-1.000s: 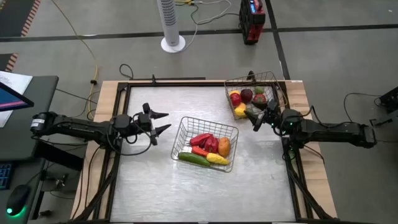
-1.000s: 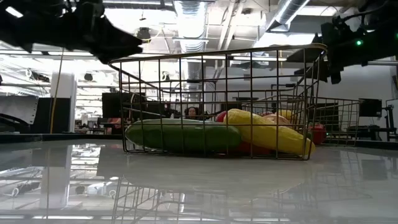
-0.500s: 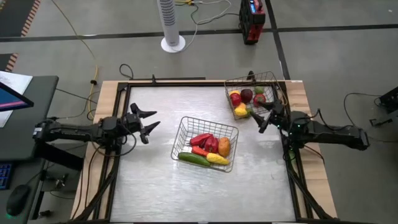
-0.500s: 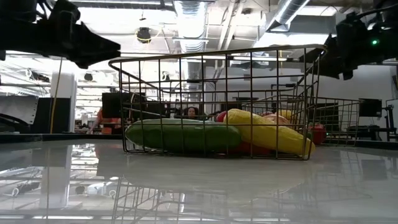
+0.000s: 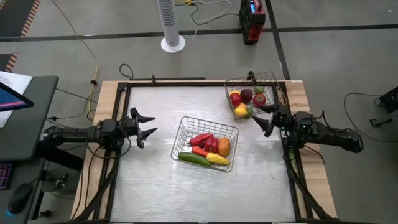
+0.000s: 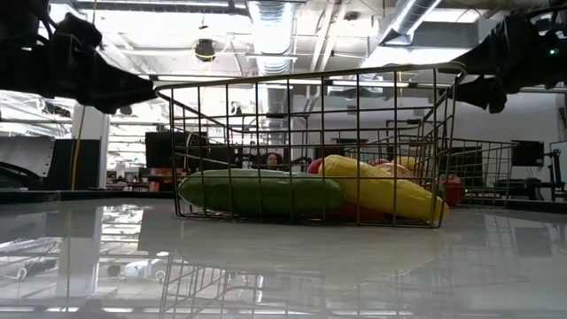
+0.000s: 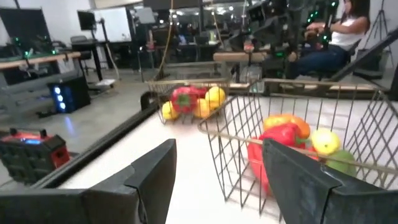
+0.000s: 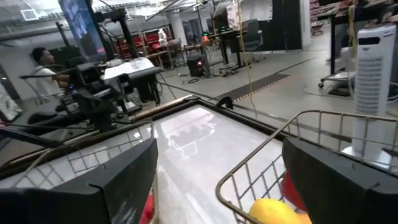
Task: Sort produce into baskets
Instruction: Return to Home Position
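My left pincer (image 5: 148,125) hangs released over the left side of the surface (image 5: 155,180). Its fingers are spread with nothing between them, and it is well apart from the centre basket (image 5: 185,124) that it faces. My right pincer (image 5: 257,114) is released too and empty. It sits just beside the near edge of the corner basket (image 5: 249,78), which stands at the far right of the surface. The centre basket holds red peppers (image 5: 203,141), an orange piece (image 5: 224,146), a cucumber (image 5: 191,158) and a corn cob (image 5: 217,159). The cucumber and the corn cob lie along its near side, end to end, with the peppers and the orange piece just behind them. The corner basket holds red pieces (image 5: 235,98) with a dark-purple piece (image 5: 247,95) between them, and lemons (image 5: 240,112) on its near side. All the pieces I can see lie inside one basket or the other.
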